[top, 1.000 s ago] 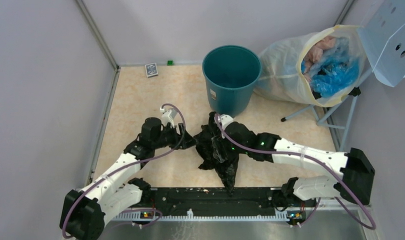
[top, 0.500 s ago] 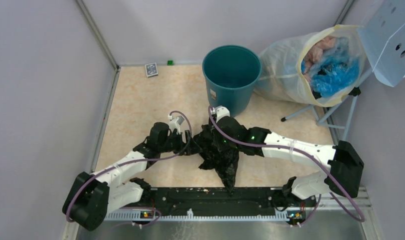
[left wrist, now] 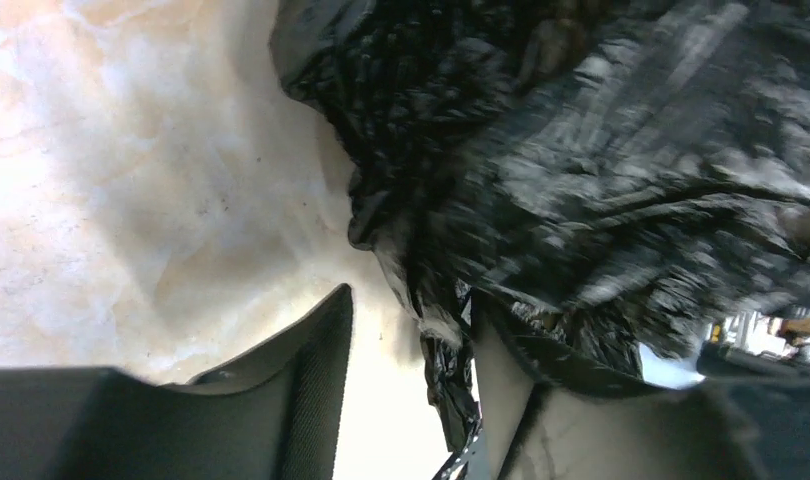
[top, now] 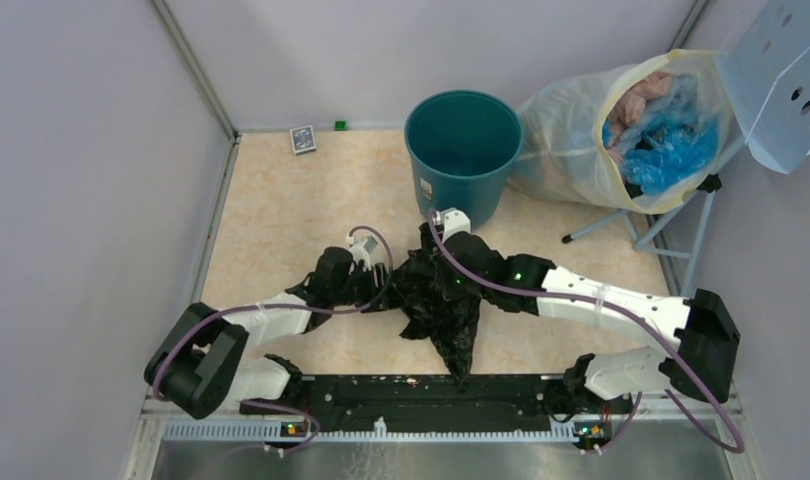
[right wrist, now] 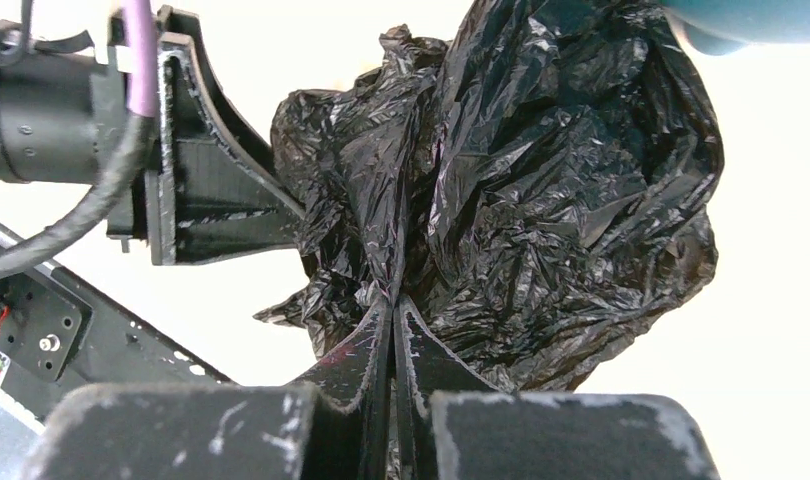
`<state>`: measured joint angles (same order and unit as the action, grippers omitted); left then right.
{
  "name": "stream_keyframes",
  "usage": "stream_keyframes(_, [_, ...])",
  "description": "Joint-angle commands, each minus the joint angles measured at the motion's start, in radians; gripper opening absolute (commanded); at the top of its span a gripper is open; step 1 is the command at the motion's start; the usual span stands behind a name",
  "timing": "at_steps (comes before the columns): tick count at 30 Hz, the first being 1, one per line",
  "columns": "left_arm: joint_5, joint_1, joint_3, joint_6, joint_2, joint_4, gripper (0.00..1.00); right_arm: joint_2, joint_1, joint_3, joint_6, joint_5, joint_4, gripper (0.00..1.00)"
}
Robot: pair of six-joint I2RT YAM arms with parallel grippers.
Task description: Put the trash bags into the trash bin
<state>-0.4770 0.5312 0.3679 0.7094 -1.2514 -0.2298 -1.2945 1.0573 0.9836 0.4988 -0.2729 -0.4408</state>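
Note:
The black crinkled trash bag (top: 451,335) lies crumpled on the beige table in front of the teal trash bin (top: 463,150), which stands upright and apart from it. My right gripper (top: 438,290) comes in from the right. In the right wrist view it (right wrist: 394,300) is shut on a fold of the bag (right wrist: 561,200). My left gripper (top: 386,285) is at the bag's left edge. In the left wrist view it (left wrist: 411,300) is open, with a hanging strip of the bag (left wrist: 581,150) against its right finger.
A large translucent sack (top: 621,125) with blue and pink contents leans right of the bin on a stand. A blue perforated panel (top: 786,70) hangs at the far right. A small card box (top: 302,139) and a green block (top: 340,125) lie by the back wall. A black rail (top: 431,390) lines the near edge.
My left arm has lowered its fingers at the bag's left edge. My right gripper has shut on a fold of the bag.

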Motion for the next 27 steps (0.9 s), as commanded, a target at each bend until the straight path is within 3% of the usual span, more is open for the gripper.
stream_keyframes(1, [0.019, 0.006, -0.01, 0.017, -0.078, -0.149, 0.43, 0.078, -0.017, 0.068, 0.016, -0.067, -0.058, 0.0])
stream_keyframes(4, [0.104, 0.002, 0.028, -0.022, -0.067, -0.057, 0.14, 0.137, -0.076, 0.095, 0.028, -0.109, -0.158, 0.0])
stream_keyframes(7, [0.189, -0.003, 0.082, -0.073, 0.007, 0.083, 0.0, 0.213, -0.149, 0.099, 0.009, -0.144, -0.229, 0.0])
stream_keyframes(14, [0.268, -0.025, 0.264, -0.167, 0.148, 0.44, 0.0, 0.322, -0.367, 0.132, 0.005, -0.264, -0.371, 0.0])
stream_keyframes(20, [0.303, -0.052, 0.462, -0.217, 0.196, 0.659, 0.0, 0.348, -0.393, 0.144, 0.053, -0.4, -0.377, 0.0])
stream_keyframes(24, [0.26, -0.059, 0.659, -0.243, 0.179, 0.776, 0.0, 0.331, -0.393, 0.196, -0.055, -0.184, -0.254, 0.0])
stream_keyframes(27, [0.21, -0.059, 0.918, -0.275, 0.126, 0.891, 0.0, 0.236, -0.394, 0.402, -0.133, 0.031, -0.229, 0.0])
